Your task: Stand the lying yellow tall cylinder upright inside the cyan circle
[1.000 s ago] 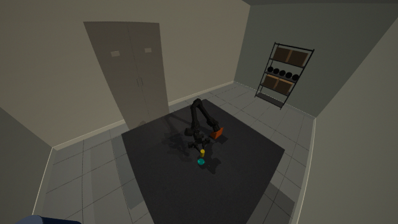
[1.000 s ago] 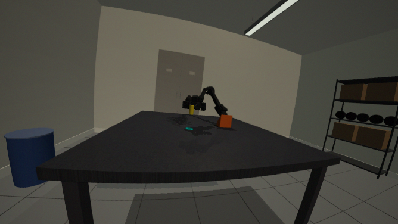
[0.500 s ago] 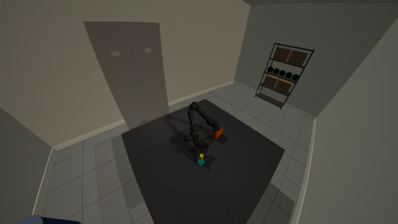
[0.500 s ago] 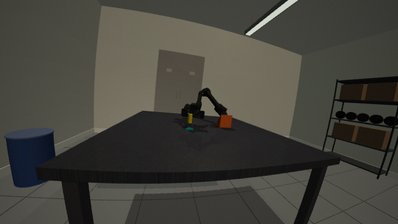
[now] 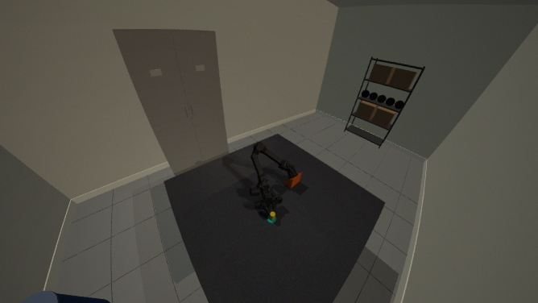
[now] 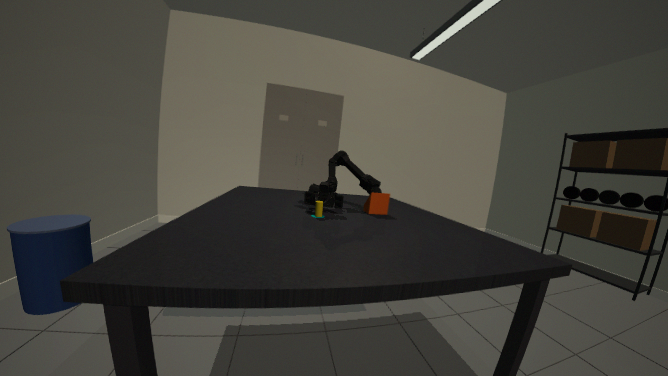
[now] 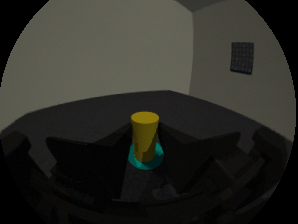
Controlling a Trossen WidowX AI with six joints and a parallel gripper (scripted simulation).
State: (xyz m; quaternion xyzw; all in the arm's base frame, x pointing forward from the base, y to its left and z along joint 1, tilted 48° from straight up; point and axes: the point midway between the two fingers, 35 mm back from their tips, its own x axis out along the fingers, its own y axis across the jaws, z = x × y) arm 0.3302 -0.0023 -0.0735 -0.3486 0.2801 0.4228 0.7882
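The yellow tall cylinder (image 5: 272, 216) (image 6: 319, 209) (image 7: 145, 135) stands upright over the cyan circle (image 5: 272, 222) (image 6: 314, 216) (image 7: 158, 156). In the wrist view the circle shows on both sides of the cylinder's foot and in front of it. The foot is at or very close to the table top; whether it touches cannot be told. My gripper (image 5: 271, 213) (image 6: 319, 205) (image 7: 144, 125) is shut on the cylinder, with one dark finger on each side of it, low over the table. The fingertips are hard to make out in the top and exterior views.
An orange block (image 5: 294, 180) (image 6: 378, 204) stands on the dark table (image 5: 282, 258) (image 6: 300, 255), to the right of the circle in the top and exterior views and close to a bent part of the arm (image 5: 286, 166) (image 6: 369, 183).
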